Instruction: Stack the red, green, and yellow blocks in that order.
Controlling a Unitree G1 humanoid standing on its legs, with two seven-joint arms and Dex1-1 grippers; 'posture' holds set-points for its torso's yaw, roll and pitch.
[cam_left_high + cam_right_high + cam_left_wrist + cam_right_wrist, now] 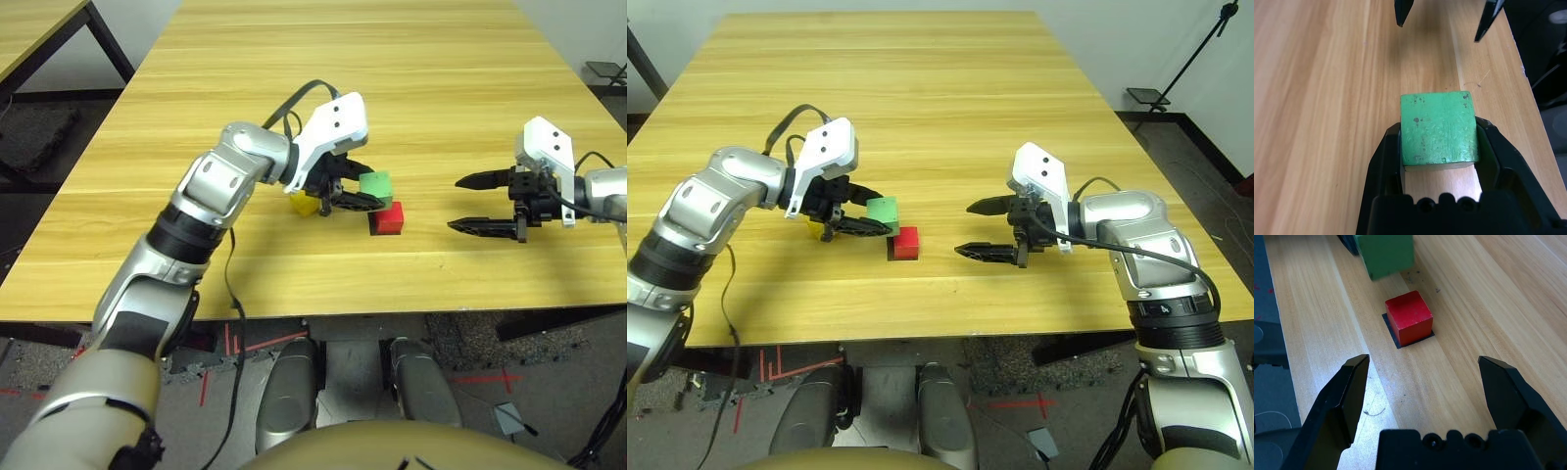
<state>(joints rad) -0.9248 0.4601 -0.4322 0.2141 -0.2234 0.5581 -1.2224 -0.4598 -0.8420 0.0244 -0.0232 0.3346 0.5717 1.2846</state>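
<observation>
Fingers partly hidden, yellow block mostly covered

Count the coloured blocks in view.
3: the green block between the left gripper's fingers, the red block on the black patch, the yellow block partly hidden behind the left gripper.

table, pale wood grain | black square patch flat on it | second table, dark legs, far left | floor, grey, red tape strips | black stand by the pale wall, right
</observation>
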